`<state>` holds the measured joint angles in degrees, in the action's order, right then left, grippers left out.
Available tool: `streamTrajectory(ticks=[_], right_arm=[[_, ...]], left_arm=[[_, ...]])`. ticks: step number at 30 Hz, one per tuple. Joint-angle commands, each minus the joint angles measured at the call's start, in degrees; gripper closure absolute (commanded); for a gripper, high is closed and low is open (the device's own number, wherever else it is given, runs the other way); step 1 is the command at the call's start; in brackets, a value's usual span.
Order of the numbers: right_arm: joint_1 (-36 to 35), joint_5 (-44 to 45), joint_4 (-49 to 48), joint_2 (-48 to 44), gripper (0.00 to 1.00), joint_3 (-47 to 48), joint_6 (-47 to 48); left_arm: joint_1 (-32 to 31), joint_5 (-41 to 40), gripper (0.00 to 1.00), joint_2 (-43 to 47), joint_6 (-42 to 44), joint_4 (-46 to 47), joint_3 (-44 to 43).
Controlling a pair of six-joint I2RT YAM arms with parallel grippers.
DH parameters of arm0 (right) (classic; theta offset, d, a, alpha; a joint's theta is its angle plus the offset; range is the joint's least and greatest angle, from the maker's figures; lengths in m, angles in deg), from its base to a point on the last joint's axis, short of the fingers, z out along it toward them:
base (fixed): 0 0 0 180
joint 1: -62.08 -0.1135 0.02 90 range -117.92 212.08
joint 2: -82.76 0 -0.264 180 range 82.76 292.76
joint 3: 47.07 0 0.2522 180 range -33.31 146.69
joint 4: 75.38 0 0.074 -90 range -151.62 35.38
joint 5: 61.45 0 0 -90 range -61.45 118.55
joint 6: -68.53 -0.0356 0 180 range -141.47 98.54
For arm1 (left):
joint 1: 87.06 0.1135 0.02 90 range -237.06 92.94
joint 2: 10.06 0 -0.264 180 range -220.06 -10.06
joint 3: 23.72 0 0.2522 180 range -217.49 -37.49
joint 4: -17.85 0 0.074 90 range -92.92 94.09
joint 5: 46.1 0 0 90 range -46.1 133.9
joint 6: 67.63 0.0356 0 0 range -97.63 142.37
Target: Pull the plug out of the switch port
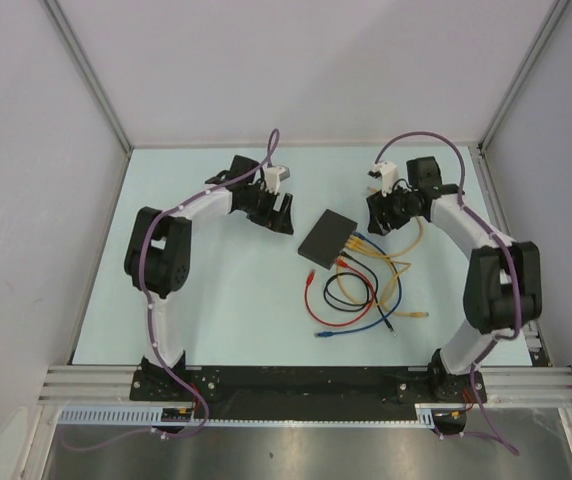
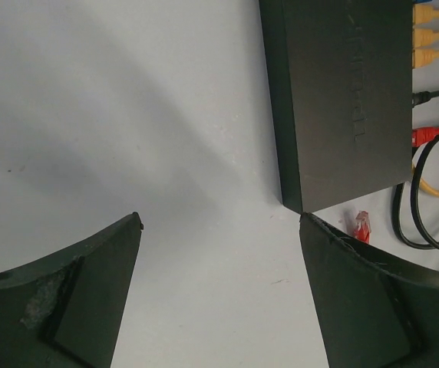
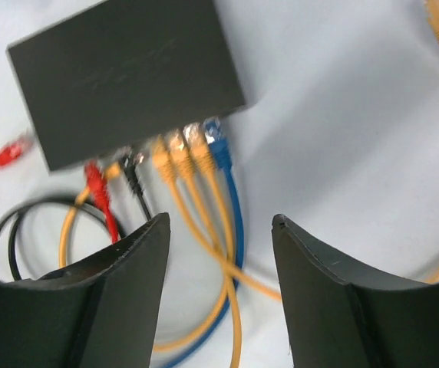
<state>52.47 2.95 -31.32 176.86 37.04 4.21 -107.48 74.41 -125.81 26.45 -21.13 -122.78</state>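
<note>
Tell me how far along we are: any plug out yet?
None looks pulled: yellow, blue, black and red plugs line one edge of the flat matte-black switch. In hand: right tool, open, faces that row; left tool, open, hovers by the switch's corner. Left: grip one, pull.

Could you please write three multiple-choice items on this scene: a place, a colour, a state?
1. Where does the switch lie? A) between the left gripper and right gripper B) by the arm bases C) outside the left arm
2. Which colour of plug ends the row beside the yellow plugs? A) green B) blue C) white
3. How is the right gripper? A) shut on a plug B) shut on the switch C) open, empty
Answers: 1 A, top view shows it between them; 2 B, the blue plug sits last; 3 C, it stands wide open, gripping nothing.
</note>
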Motion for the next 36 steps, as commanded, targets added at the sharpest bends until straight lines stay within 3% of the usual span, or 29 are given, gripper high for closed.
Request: streamTrajectory(ticks=[1,6,16,22,27,31,36], right_arm=[[1.3,-8.1,-3.2,10.9,0.41,6.3,-10.0],[2.8,-14.4,-6.3,20.2,0.41,10.9,-15.9],[-2.7,-16.8,-5.8,27.1,0.40,16.2,-16.8],[-5.5,-17.7,-3.6,27.8,0.41,17.2,-16.4],[-2.5,-16.3,-6.1,23.2,0.30,17.3,-19.2],[-0.1,-14.4,-4.7,19.6,0.22,19.9,-15.5],[-0.3,-13.7,11.8,27.3,0.24,33.5,-11.8]], left_arm=[[-0.8,5.6,0.11,-1.0,1.0,-0.5,-2.4],[-2.0,6.5,0.12,-0.4,2.3,-0.5,0.1],[-5.7,7.6,0.12,2.3,3.3,-0.8,5.3],[-5.9,6.4,0.11,9.8,3.8,-2.1,12.2],[-4.9,1.5,0.10,17.2,4.4,-4.1,15.5],[-2.5,-0.9,0.09,20.8,4.7,-5.5,11.9],[-2.4,-0.4,0.09,17.2,5.5,-7.2,0.9]])
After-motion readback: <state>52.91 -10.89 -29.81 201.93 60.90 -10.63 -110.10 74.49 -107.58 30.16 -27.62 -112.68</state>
